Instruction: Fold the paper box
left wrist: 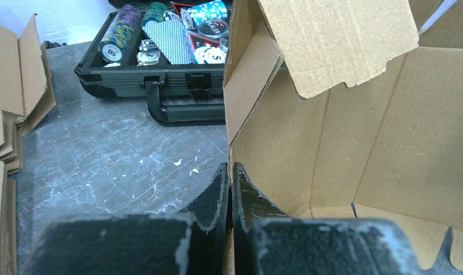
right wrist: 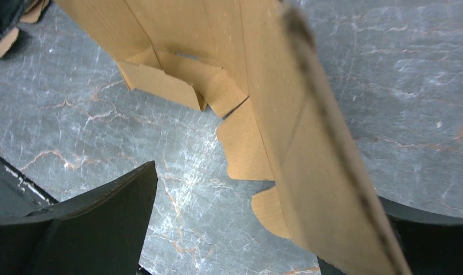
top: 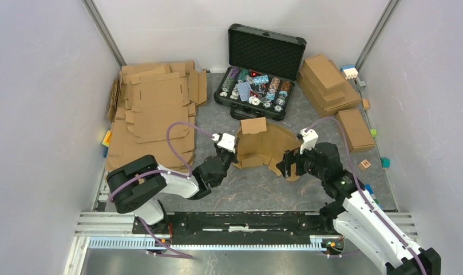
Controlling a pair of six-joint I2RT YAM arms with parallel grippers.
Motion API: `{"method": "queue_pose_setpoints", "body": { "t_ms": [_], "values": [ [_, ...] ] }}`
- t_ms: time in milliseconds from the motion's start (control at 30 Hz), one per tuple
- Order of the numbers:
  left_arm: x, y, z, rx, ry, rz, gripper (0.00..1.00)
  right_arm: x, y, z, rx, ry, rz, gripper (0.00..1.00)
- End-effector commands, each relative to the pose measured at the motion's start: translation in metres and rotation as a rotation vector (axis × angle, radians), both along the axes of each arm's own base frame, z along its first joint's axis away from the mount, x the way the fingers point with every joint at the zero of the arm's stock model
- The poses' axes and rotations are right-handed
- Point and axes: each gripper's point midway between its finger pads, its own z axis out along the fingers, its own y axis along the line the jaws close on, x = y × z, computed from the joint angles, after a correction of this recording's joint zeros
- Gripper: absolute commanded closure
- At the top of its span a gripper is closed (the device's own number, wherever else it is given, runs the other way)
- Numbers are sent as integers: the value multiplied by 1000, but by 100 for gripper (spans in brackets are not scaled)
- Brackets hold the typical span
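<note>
A stack of flat cardboard sheets (top: 154,114) lies on the far left of the grey marbled worktop (top: 246,192). Just to its right, the left gripper (top: 229,150) is pinched tight on the thin left wall of the paper box (top: 269,143); in the wrist view its fingers (left wrist: 214,195) meet around that edge. The half-folded box stands in the middle of the worktop between the two grippers, flaps raised. An open black case of poker chips (top: 260,74) sits just behind it. The right gripper (top: 287,164) is at the box's right side with its jaws spread wide. A cardboard panel passes between them, close to one finger and well apart from the other (right wrist: 103,217). It grips nothing. Folded boxes (top: 332,86) are piled at far right.
</note>
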Motion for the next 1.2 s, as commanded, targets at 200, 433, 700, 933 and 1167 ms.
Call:
{"method": "queue_pose_setpoints", "body": {
  "t_ms": [200, 433, 700, 933, 1167],
  "values": [
    [-3, 0, 10, -40, -53, -13, 98, 23, -39, 32, -30, -89, -288, 2],
    [-5, -2, 13, -24, -71, -34, 98, 19, -44, 78, 34, -255, -284, 2],
    [-6, -3, 14, -12, -79, -40, 98, 12, -53, 105, 31, -319, -291, 2],
    [-7, -4, 14, -3, -85, -44, 98, 2, -54, 151, 62, -388, -263, 2],
    [-7, -4, 15, -10, -84, -42, 98, -23, 0, 182, 133, -438, 109, 32]
  ]
}}
